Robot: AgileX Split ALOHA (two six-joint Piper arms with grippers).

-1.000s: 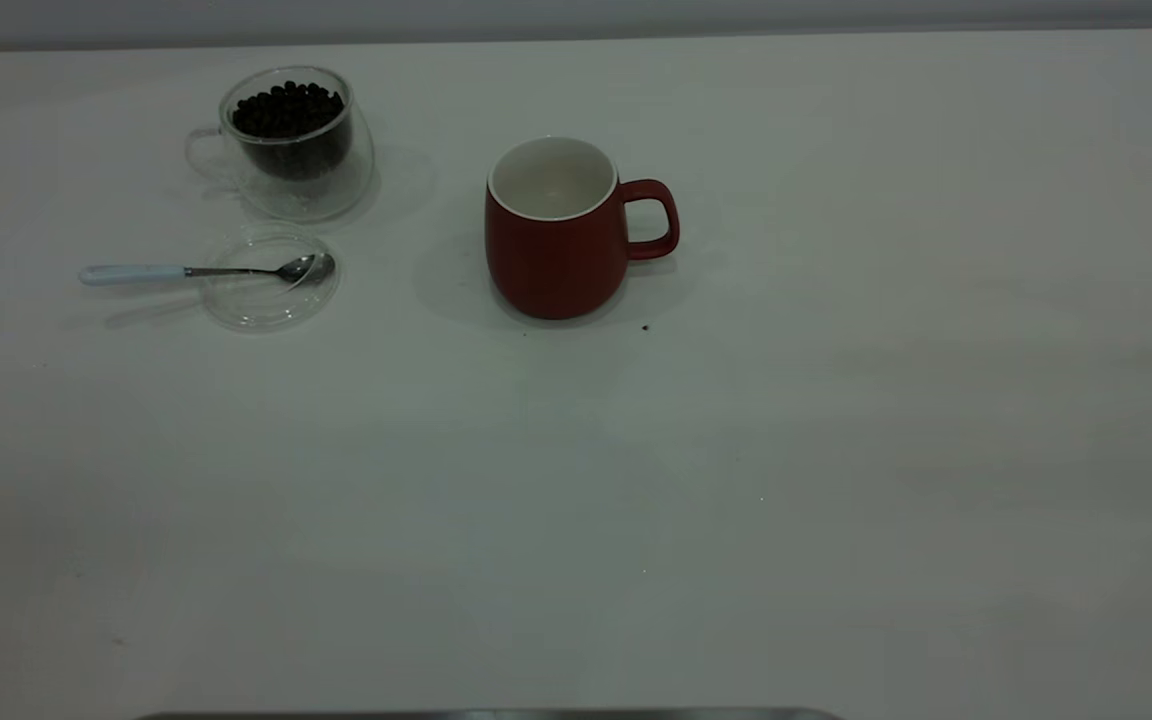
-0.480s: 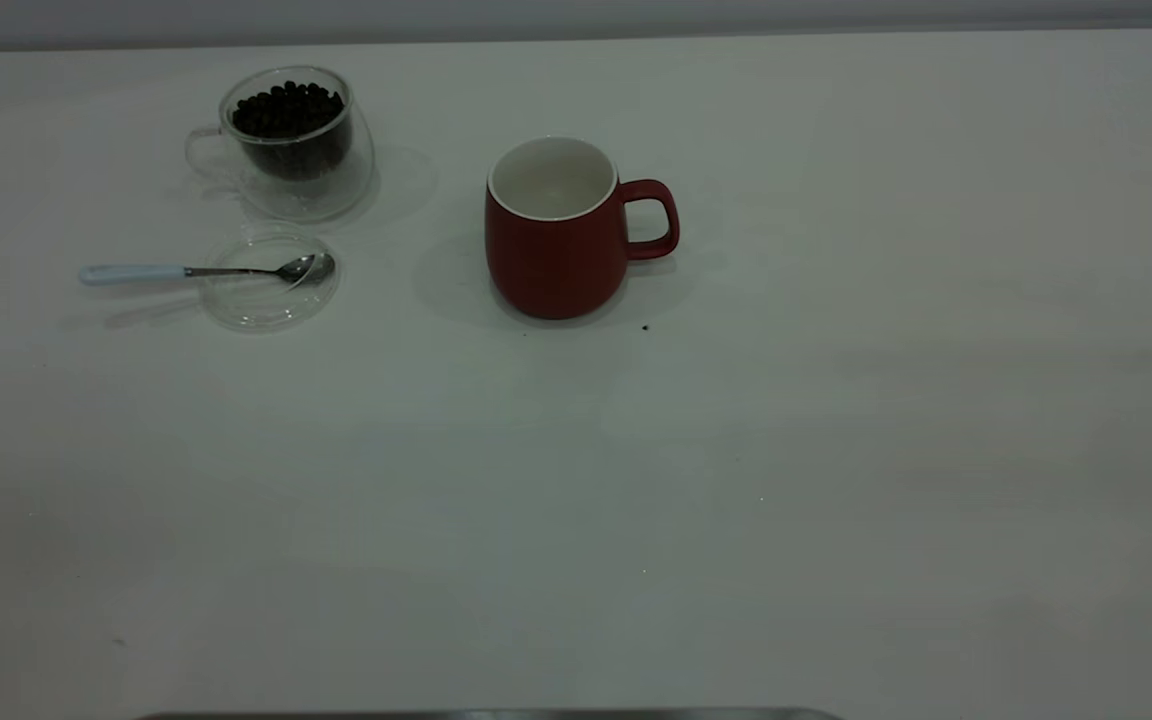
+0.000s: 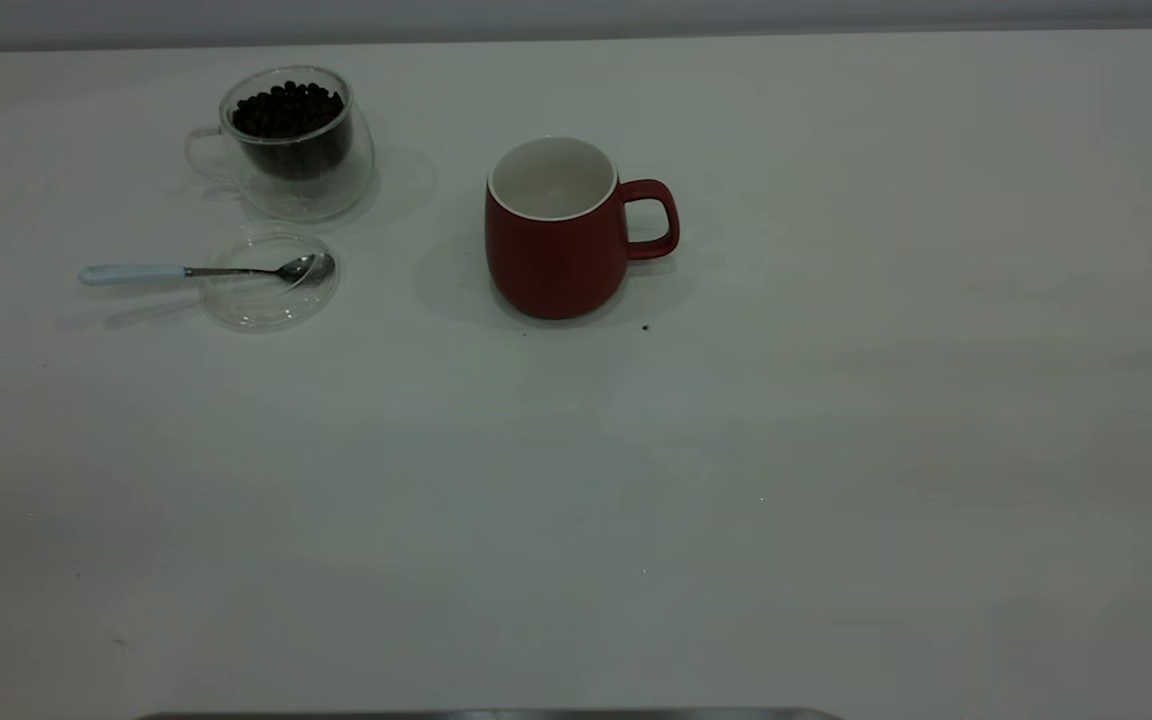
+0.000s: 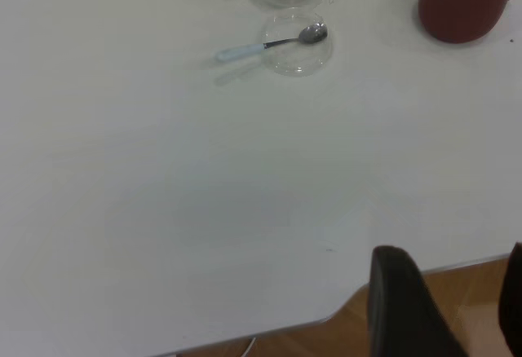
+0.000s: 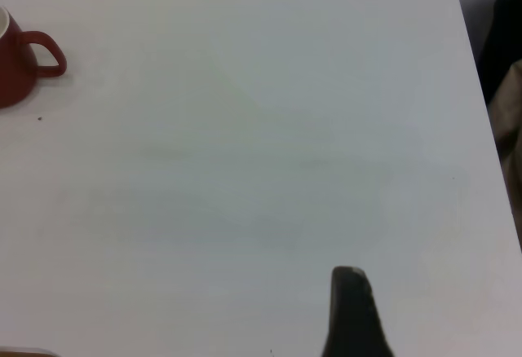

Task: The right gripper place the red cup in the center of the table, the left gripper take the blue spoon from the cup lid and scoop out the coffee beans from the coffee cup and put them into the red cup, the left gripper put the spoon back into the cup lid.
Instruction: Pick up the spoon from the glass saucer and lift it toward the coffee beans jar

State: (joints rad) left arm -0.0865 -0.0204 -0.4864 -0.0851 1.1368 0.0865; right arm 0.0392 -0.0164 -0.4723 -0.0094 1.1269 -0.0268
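Two arms sit parked off the white table [image 3: 836,450]; the left jaws are part open, the right open. Dark red ceramic mug [image 3: 556,230] stands near centre, ready for filling. At its nine o'clock, blue-handled metal spoon [image 3: 206,271] rests its bowl in the clear glass lid [image 3: 271,300], keeping the table clean, beside the clear glass cup [image 3: 286,145] of dark beans [image 3: 288,108].

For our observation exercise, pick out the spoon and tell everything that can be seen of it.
The spoon is a small teaspoon with a shiny metal bowl and neck and a pale blue-white handle. It lies flat, its bowl resting in the clear glass lid, its handle reaching out past the lid's rim over the white table. It sits in front of the glass cup of beans. Nothing grips it.
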